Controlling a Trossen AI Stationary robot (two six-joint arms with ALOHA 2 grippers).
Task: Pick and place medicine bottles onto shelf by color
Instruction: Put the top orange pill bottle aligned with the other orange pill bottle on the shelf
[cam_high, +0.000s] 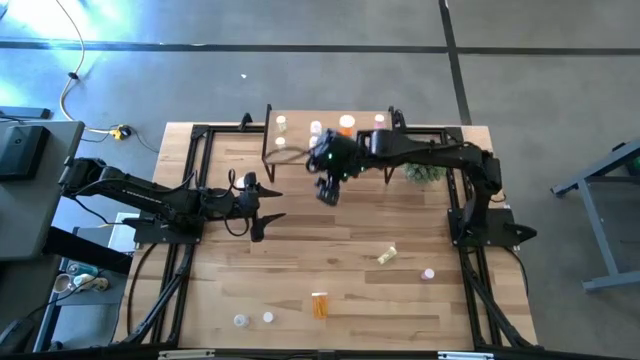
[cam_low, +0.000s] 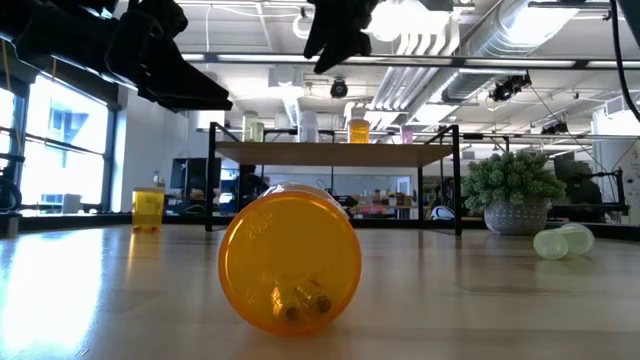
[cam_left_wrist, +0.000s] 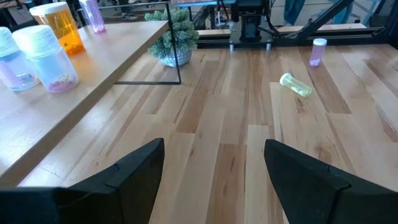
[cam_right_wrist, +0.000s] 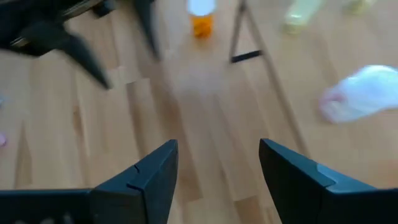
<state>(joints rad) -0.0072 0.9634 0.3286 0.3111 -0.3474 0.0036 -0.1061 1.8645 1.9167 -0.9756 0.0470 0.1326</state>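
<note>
A wooden plank tabletop stands on a grey concrete floor crossed by dark lines. Beyond it, an open room with exposed ceiling ducts, bright ceiling lights and tall windows at one side.

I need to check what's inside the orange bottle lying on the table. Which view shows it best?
The low view: the orange bottle lies on its side right before the camera, small things visible inside. The high view shows it only tiny, near the table's front edge. The wrist views do not clearly show it.
</note>
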